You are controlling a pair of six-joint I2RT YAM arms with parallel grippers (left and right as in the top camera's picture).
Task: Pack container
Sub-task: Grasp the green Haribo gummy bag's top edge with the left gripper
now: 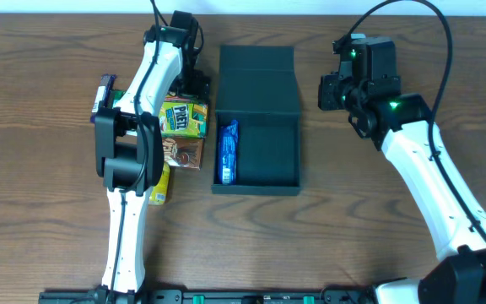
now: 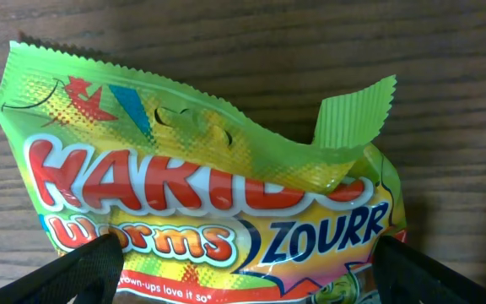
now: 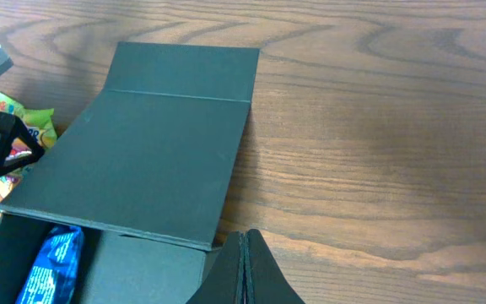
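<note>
The dark teal container [image 1: 268,148] stands open in the middle of the table, and its flap lid [image 1: 257,80] lies flat behind it. It also shows in the right wrist view [image 3: 150,160]. A blue snack pack [image 1: 228,152] lies inside along the left wall. My left gripper [image 1: 194,80] is just left of the lid. In the left wrist view it [image 2: 256,270] is open, with a finger at each side of a green-yellow Haribo worms pack [image 2: 209,169] on the wood. My right gripper [image 3: 245,241] is shut and empty, to the right of the lid [image 1: 332,91].
A green snack box [image 1: 184,118], a brown pack [image 1: 184,152] and a yellow pack [image 1: 160,184] lie left of the container, partly under my left arm. A small purple and white pack lies further left. Bare wood lies right of the container.
</note>
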